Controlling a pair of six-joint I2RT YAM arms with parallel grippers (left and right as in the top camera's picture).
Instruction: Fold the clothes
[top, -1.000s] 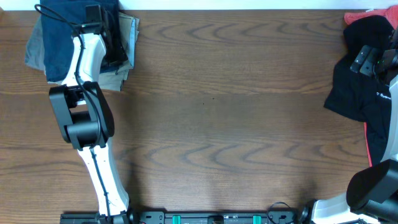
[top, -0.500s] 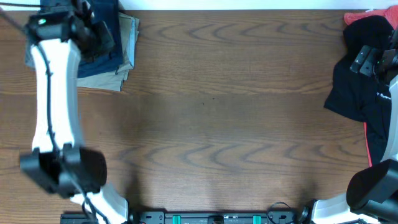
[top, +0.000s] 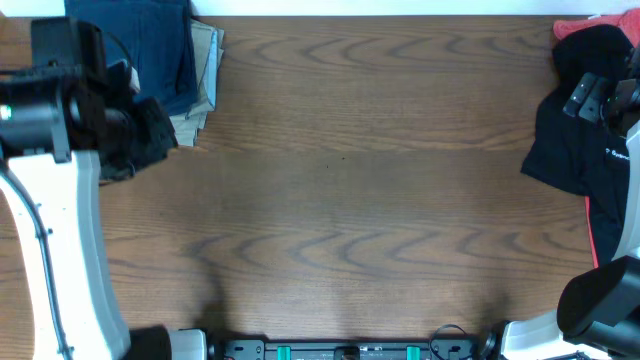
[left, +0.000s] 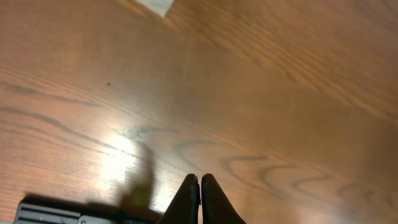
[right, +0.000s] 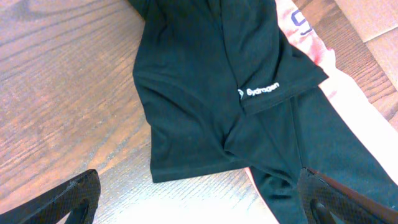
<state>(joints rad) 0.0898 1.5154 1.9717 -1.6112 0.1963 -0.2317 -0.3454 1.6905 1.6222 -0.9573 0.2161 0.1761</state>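
The navy-blue clothes (top: 150, 50) lie folded on top of a pile at the table's far left corner. My left gripper (top: 155, 135) is raised above the table just in front of that pile. In the left wrist view its fingers (left: 199, 180) are pressed together with nothing between them, and only bare wood lies below. My right gripper (top: 592, 97) hovers at the far right over a black garment; in the right wrist view its jaws (right: 202, 205) stand wide open and empty.
Khaki shorts (top: 207, 60) lie under the navy ones. A black garment with a small white logo (right: 205, 93) and pink cloth (right: 311, 37) are heaped at the right edge (top: 580, 150). The wooden table (top: 350, 200) spans the middle.
My left gripper has shut and lifted away from the pile, the arm drawing back and up. The navy shorts stay on the pile. The right arm has not moved.
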